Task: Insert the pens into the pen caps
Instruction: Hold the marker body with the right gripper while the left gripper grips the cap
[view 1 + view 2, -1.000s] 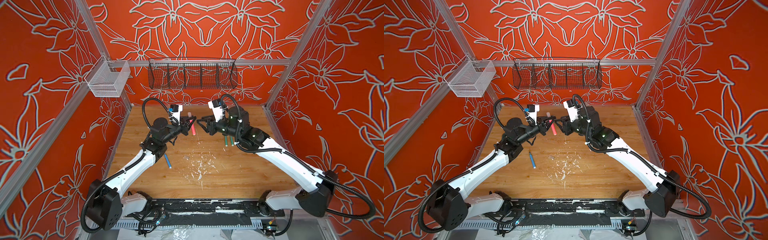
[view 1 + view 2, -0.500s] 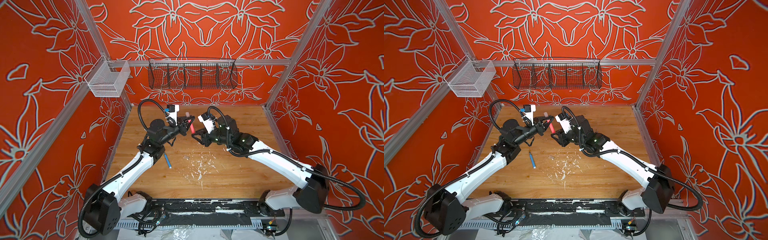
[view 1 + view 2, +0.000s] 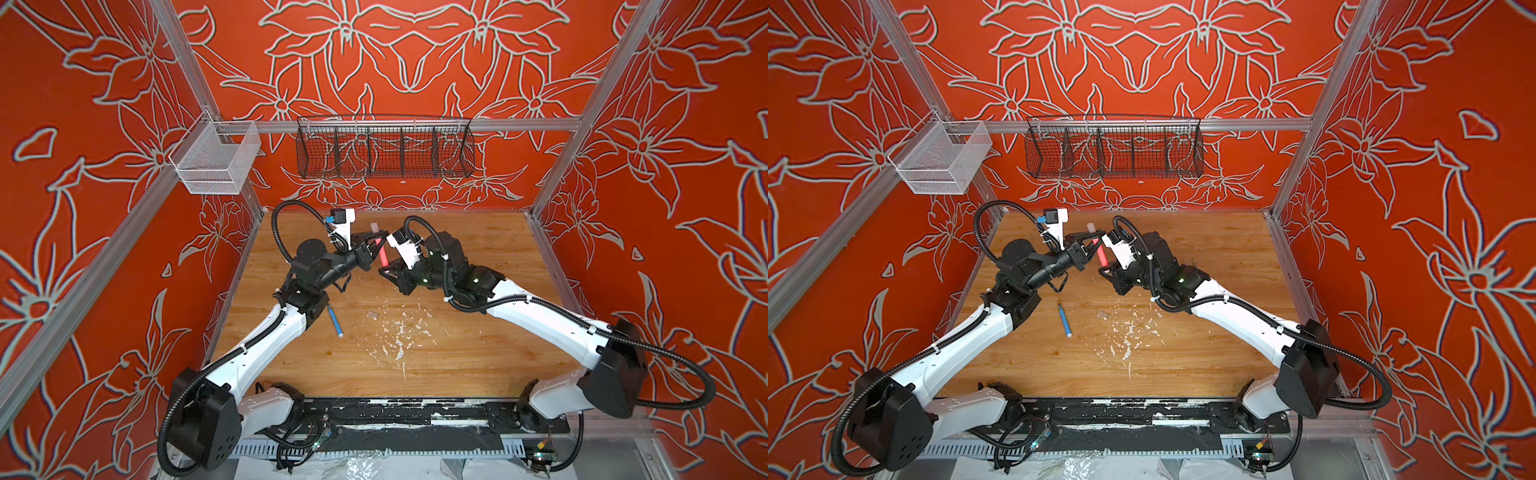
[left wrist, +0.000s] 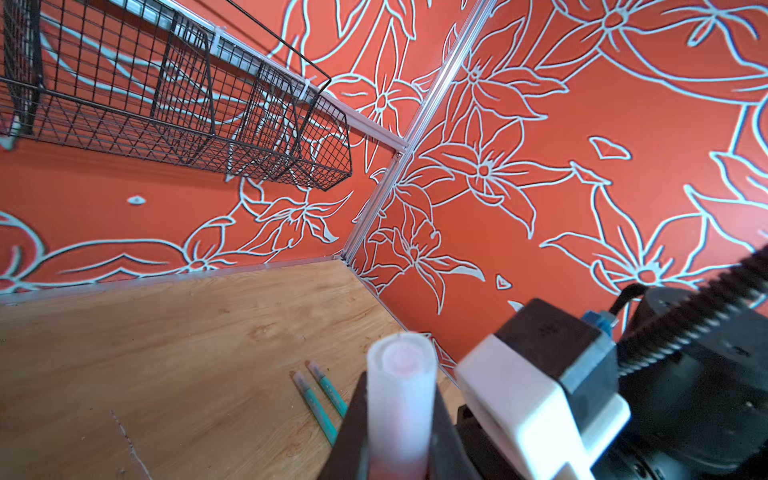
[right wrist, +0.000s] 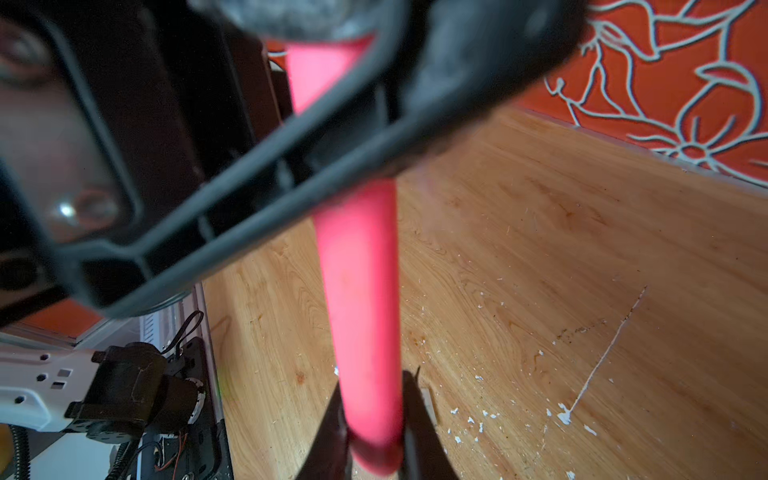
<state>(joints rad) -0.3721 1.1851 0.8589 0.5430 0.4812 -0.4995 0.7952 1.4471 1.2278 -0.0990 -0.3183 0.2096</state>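
We are seeing the red-pink pen (image 3: 381, 253) (image 3: 1100, 253) (image 5: 357, 299) hanging in the air above the back middle of the table (image 3: 457, 353), tilted, with both arms holding it. A translucent cap (image 3: 374, 228) (image 3: 1091, 227) (image 4: 401, 374) is sitting on its upper end, and pink is showing through the cap wall in the left wrist view.

The left gripper (image 3: 377, 243) (image 3: 1094, 241) (image 4: 399, 432) is clamping down on the pen at the lower part of the cap, with a black finger pressing on each side. The right gripper (image 3: 385, 268) (image 3: 1104, 269) (image 5: 374, 440) is pinching the pen's lower end, jaws nearly together with only the barrel between them.

We are also seeing the blue pen (image 3: 334, 320) (image 3: 1064, 319) lying flat on the table, just beside the left arm. A loose cap (image 3: 372, 314) (image 3: 1103, 314) is lying near it, apart from it, at the edge of the white paint flecks (image 3: 399, 332).

In the left wrist view, two green pens (image 4: 316, 405) are lying side by side on the wood near the side wall. Their caps are showing in that view.
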